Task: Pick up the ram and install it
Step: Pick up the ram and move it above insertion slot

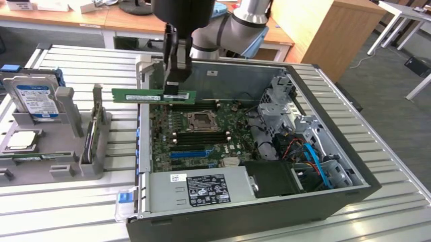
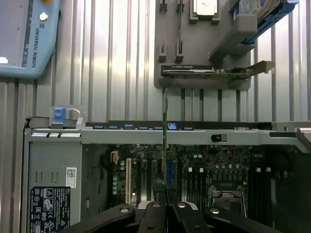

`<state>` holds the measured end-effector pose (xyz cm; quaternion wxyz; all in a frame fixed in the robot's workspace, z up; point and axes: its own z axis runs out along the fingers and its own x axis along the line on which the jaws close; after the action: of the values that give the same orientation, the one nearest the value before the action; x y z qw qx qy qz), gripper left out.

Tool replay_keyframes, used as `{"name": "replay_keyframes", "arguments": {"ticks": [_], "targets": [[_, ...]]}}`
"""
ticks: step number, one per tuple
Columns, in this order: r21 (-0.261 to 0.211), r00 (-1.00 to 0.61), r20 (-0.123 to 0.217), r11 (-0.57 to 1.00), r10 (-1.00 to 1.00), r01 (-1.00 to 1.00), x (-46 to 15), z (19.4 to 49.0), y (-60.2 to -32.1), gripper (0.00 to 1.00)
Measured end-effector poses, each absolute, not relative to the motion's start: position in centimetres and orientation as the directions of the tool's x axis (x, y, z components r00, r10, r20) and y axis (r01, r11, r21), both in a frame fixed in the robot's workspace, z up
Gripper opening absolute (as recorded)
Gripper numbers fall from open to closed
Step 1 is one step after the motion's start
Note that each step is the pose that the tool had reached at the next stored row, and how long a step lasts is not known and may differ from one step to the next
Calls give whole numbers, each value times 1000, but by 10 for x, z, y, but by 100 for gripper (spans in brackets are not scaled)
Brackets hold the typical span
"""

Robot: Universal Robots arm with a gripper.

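The ram point(image 1: 138, 95) is a long green stick, held level in the air over the far end of the open computer case point(image 1: 330, 101), above the motherboard point(image 1: 232, 133). My gripper point(image 1: 176, 93) comes down from above and is shut on the ram near its end toward the exterior view's right. In the wrist view the ram point(image 2: 165, 121) appears edge-on as a thin line running out from between my gripper's point(image 2: 166, 196) black fingers. It crosses the case wall point(image 2: 194, 137). The dark memory slots point(image 1: 202, 136) lie beside the processor socket point(image 1: 201, 121).
A grey holder point(image 1: 60, 151) on the exterior view's left carries a silver hard drive point(image 1: 37, 101), a processor point(image 1: 23, 140) and an upright card point(image 1: 94, 133). The power supply point(image 1: 202, 189) fills the case's near end. Cables and drive bays point(image 1: 303, 146) crowd its right side. A teach pendant point(image 2: 29, 39) lies on the slatted table.
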<state>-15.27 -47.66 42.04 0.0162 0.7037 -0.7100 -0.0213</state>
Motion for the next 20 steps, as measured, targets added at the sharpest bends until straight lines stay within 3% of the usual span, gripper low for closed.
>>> {"name": "replay_keyframes", "arguments": {"ticks": [20], "targets": [[55, -9, -7, 9, -1000, -998, -82, 420, -477, 11]]}}
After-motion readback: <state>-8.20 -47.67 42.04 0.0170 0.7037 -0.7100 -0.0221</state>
